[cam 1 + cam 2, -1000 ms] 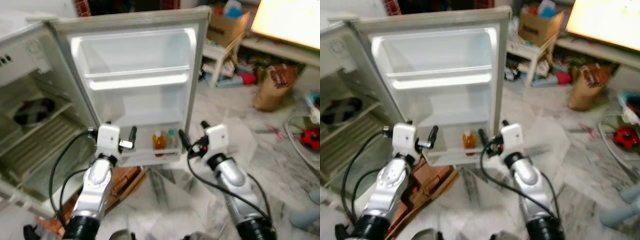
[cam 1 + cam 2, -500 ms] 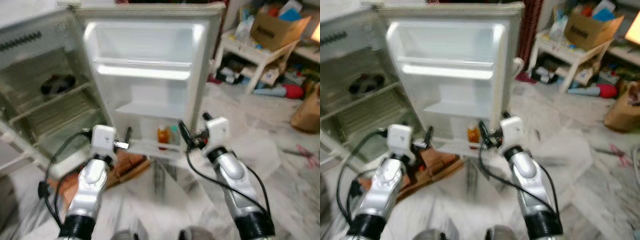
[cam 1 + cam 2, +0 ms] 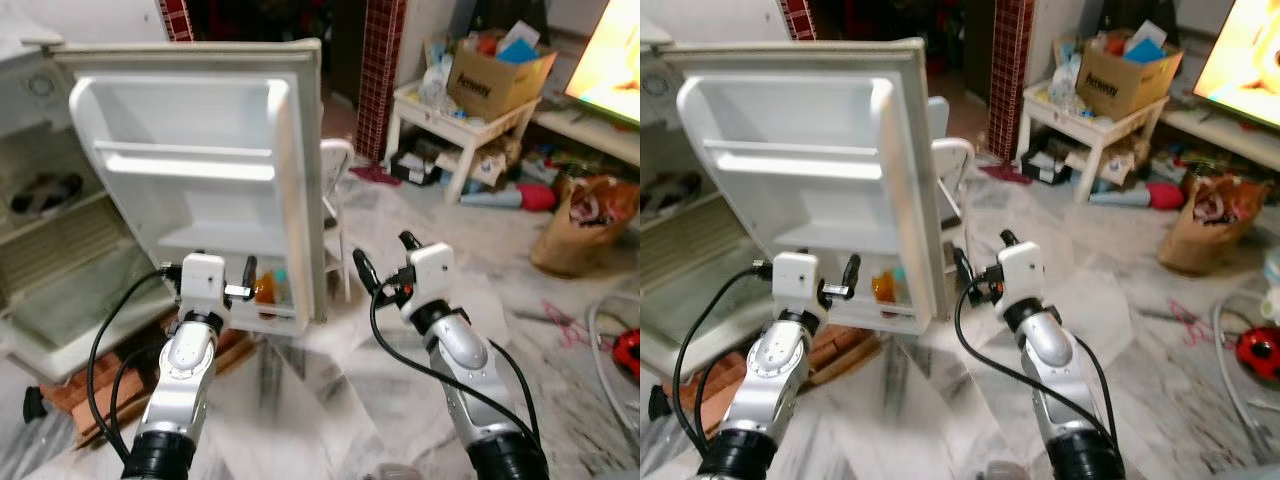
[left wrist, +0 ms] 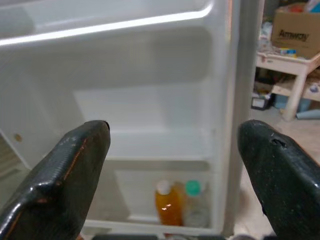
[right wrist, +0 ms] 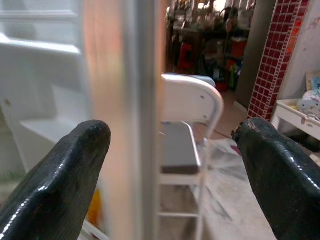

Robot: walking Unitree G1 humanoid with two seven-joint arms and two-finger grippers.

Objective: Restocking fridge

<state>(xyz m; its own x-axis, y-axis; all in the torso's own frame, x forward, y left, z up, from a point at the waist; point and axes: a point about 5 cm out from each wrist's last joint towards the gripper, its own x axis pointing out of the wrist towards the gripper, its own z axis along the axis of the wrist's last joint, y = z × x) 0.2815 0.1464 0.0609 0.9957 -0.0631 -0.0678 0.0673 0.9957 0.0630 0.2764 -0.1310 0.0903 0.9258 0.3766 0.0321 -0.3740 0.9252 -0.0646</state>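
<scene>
Left claw (image 3: pixel 208 268) is spread wide and empty, aimed into the open fridge door (image 3: pixel 190 170); ahead of it and lower, in the bottom door rack, stand an orange juice bottle (image 4: pixel 167 204) and, touching it, a clear bottle with a green cap (image 4: pixel 194 205). Right claw (image 3: pixel 382 268) is likewise spread and empty, with the door's free edge straight ahead and a white chair (image 5: pixel 187 125) beyond.

Hazards, as judged:
- Right claw advancing may strike the door edge and swing the door.
- Left claw reaching low may topple the bottles.
- Neither claw carries stock to load.
</scene>
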